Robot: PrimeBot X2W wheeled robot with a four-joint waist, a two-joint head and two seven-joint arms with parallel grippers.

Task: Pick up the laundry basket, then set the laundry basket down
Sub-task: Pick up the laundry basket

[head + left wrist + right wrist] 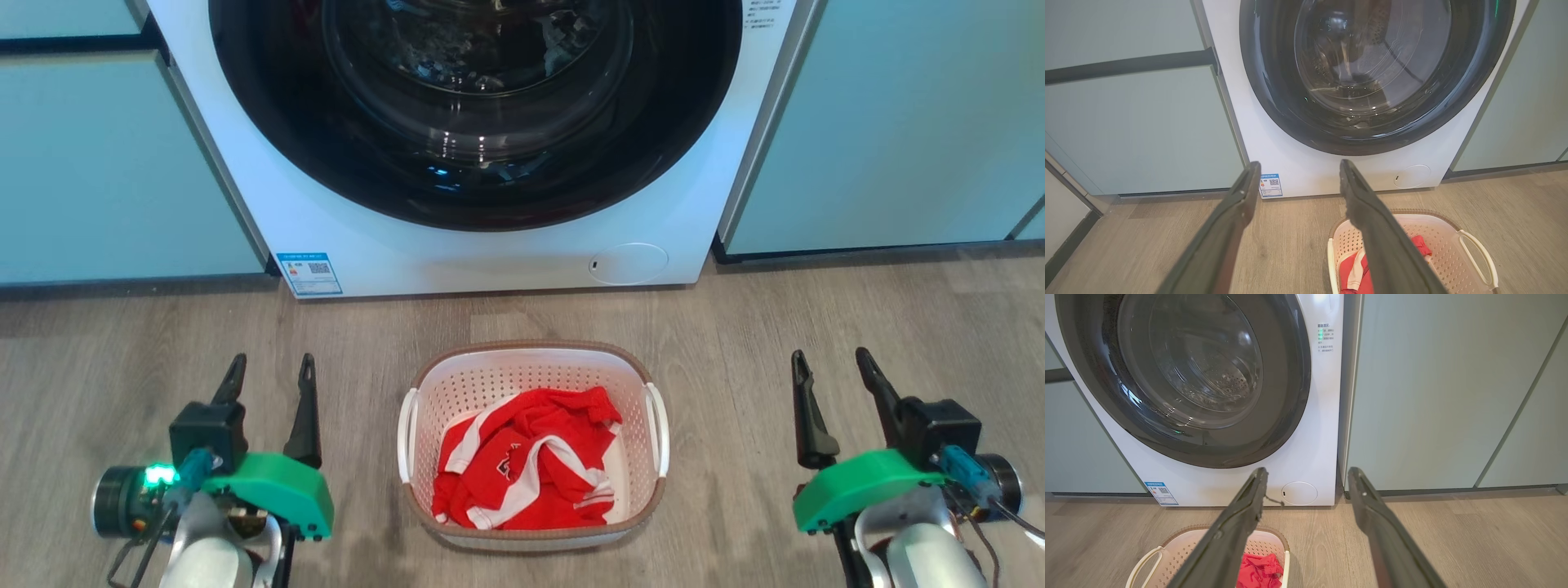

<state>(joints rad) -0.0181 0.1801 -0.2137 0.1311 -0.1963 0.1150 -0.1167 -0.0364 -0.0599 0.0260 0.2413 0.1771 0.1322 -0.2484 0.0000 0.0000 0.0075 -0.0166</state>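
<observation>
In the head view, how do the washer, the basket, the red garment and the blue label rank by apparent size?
Largest to smallest:
1. washer, though the frame cuts it off
2. basket
3. red garment
4. blue label

The left claw (272, 367) and right claw (830, 363) each have two long dark tapered fingers (304, 416), a black block (208, 433), a bright green cover (277, 490) and a pale forearm (204, 559). A green light (157, 474) glows at eight o'clock; dark cables (1012, 516) trail at four.
</observation>
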